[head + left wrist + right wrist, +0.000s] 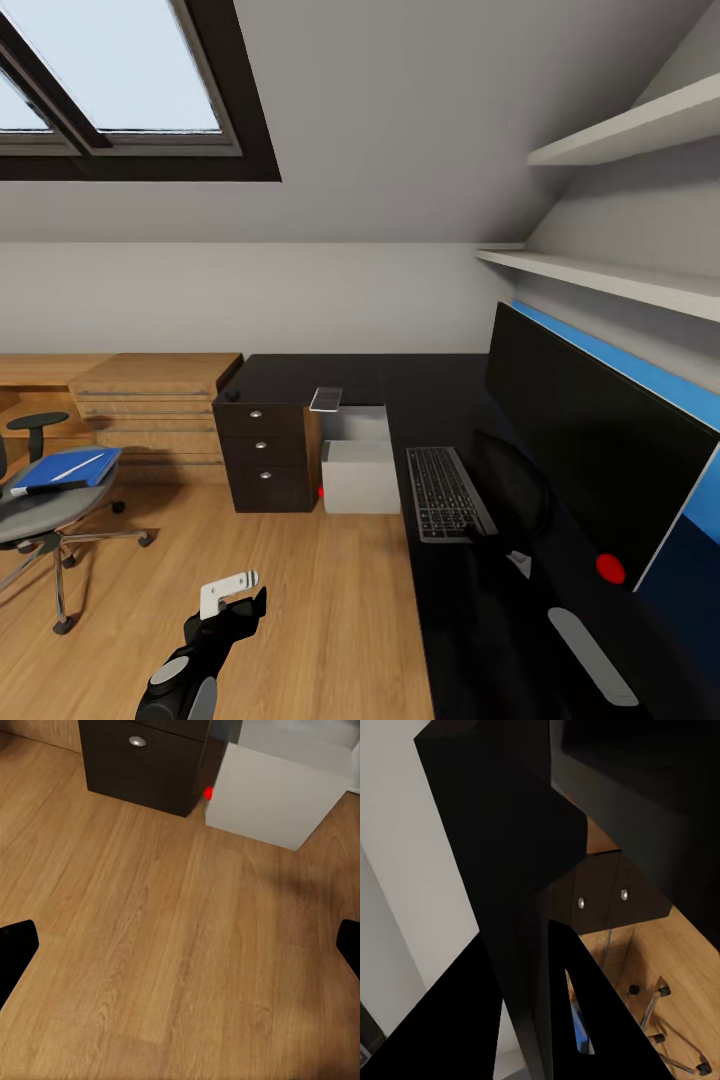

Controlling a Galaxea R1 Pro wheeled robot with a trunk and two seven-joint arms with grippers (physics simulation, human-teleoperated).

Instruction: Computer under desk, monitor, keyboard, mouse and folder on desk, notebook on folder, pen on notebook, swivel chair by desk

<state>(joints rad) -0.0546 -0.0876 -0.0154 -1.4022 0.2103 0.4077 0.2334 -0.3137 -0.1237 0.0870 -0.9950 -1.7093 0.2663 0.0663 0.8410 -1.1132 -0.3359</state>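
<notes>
The black-topped desk (330,378) carries the monitor (590,450) at the right, with the keyboard (447,492) in front of it. Under the desk stands the grey computer (360,475), red button showing. A small black mouse (233,394) sits at the desk's far left corner. The blue folder (68,467) lies on the swivel chair (35,520) at the left, a white pen (72,466) across it. My left gripper (235,592) hangs open over the wood floor (180,945). My right gripper (519,934) has its dark fingers either side of a thin black slab, apparently the keyboard's edge.
A light wood chest (160,405) stands behind the chair, left of the dark drawers (262,445). A small flat pale rectangle (326,399) lies on the desk above the computer. Wall shelves (620,135) hang over the monitor. Open floor lies between chair and desk.
</notes>
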